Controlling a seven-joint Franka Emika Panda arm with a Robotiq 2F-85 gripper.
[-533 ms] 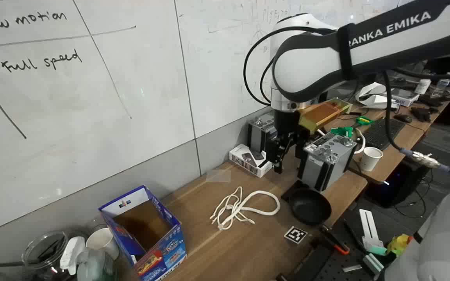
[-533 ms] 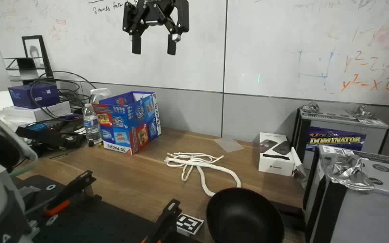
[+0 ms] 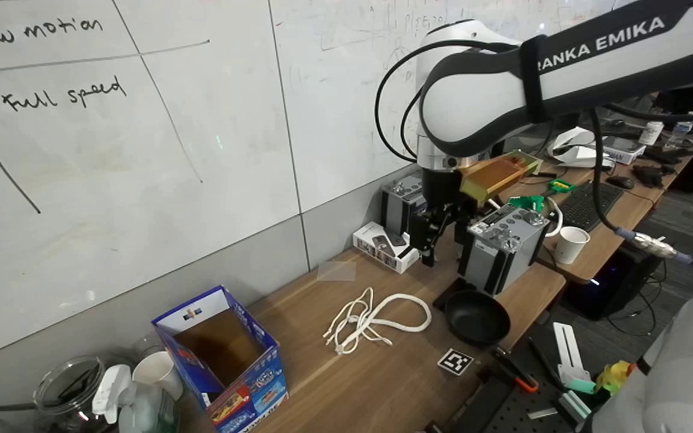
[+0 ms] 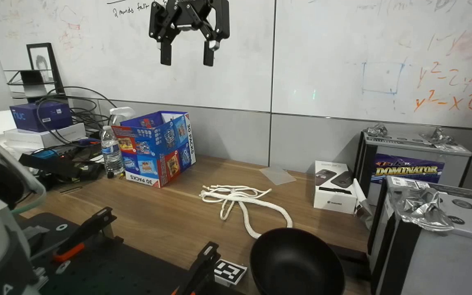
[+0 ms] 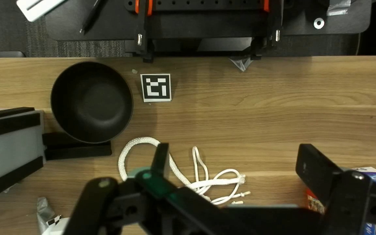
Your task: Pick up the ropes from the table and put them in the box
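Note:
White ropes (image 3: 403,296) lie in loose loops on the brown wood-grain table (image 3: 322,394), one thick cord tangled with thinner ones. The black bowl hides a bit of the thick rope (image 4: 252,200) in an exterior view. The blue box (image 3: 256,391) stands upright with its top open and a brown interior. My gripper (image 4: 187,59) hangs well above the tabletop, apart from everything. In the wrist view the gripper (image 5: 234,147) is open, its fingers wide apart with nothing held. Its left side covers part of the ropes (image 5: 217,182) there, and the right finger hides most of the box (image 5: 315,201).
A black bowl (image 4: 297,262) sits near the thick loop. Grey metal cases (image 4: 436,241) and a white phone box (image 4: 334,188) stand on that side. Next to the blue box are a water bottle (image 4: 112,151) and a paper cup (image 3: 159,373). A marker card (image 5: 156,87) lies by the table edge.

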